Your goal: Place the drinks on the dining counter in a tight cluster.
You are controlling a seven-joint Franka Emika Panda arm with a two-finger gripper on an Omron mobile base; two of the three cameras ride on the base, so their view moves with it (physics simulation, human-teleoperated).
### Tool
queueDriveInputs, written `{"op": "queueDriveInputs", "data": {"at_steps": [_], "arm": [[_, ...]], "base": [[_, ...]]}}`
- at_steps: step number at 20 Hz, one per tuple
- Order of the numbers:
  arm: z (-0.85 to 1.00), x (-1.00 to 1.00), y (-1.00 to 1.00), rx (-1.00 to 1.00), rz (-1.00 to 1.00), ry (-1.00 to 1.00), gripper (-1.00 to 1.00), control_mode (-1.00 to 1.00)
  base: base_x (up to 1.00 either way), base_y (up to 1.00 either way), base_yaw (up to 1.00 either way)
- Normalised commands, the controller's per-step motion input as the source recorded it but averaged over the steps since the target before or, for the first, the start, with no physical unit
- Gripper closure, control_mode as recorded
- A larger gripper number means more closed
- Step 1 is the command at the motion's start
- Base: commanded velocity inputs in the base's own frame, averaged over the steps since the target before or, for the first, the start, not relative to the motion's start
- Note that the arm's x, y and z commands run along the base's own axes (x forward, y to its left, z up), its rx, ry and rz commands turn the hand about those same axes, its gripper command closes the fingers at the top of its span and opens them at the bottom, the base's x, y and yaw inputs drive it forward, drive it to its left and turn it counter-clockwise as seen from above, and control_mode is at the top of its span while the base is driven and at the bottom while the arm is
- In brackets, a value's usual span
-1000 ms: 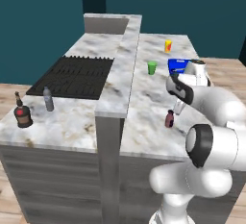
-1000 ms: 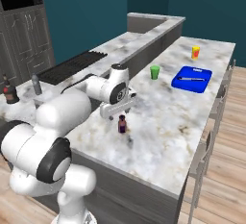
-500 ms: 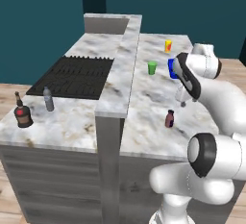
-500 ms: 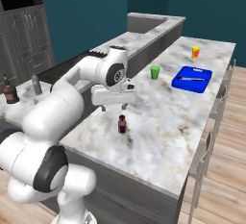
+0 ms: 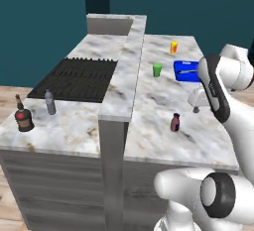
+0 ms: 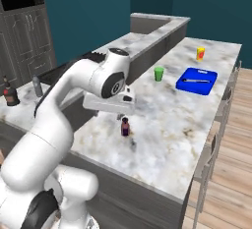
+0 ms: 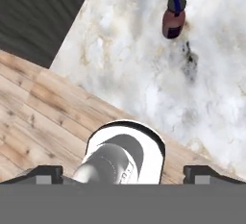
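The tiny maroon bottle (image 5: 174, 122) (image 6: 125, 126) (image 7: 173, 17) stands upright alone on the dining counter (image 5: 158, 96) (image 6: 170, 120) (image 7: 120, 59), near its front edge. My gripper (image 5: 196, 105) (image 6: 121, 114) (image 7: 125, 175) hangs open just above and beside it, holding nothing, its fingertips (image 7: 45, 174) set wide apart. The slim water bottle (image 5: 49, 102) (image 6: 37, 86) and the squat brown bottle (image 5: 23, 118) (image 6: 10, 95) stand on the stove worktop, across the raised grey ledge (image 5: 121, 81).
A green cup (image 5: 157, 70) (image 6: 158, 73), a yellow-orange cup (image 5: 173, 47) (image 6: 200, 53) and a blue tray (image 5: 187, 70) (image 6: 197, 80) sit farther back on the dining counter. The black stove (image 5: 74, 79) lies left of the ledge. Wooden floor (image 7: 43, 117) lies past the counter's edge.
My gripper has lifted off the maroon bottle and drawn back from it, and the elbow has swung downward. The bottle stays standing where it was.
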Motion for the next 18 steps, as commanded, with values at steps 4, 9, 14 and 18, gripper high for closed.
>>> {"op": "queueDriveInputs", "data": {"at_steps": [4, 9, 14, 18], "arm": [[0.38, -0.67, 0.15, -0.01, 0.0, -0.18, -1.0, -1.0], [0.3, -0.39, 0.06, -0.05, -0.01, -0.06, -1.0, -1.0], [0.19, -0.12, 0.16, -0.08, -0.01, 0.0, -1.0, -1.0], [0.21, 0.0, 0.13, -0.09, 0.0, 0.02, -1.0, -1.0]], "base": [[0.0, 0.0, 0.0], [0.0, 0.0, 0.0], [0.0, 0.0, 0.0], [0.0, 0.0, 0.0]]}}
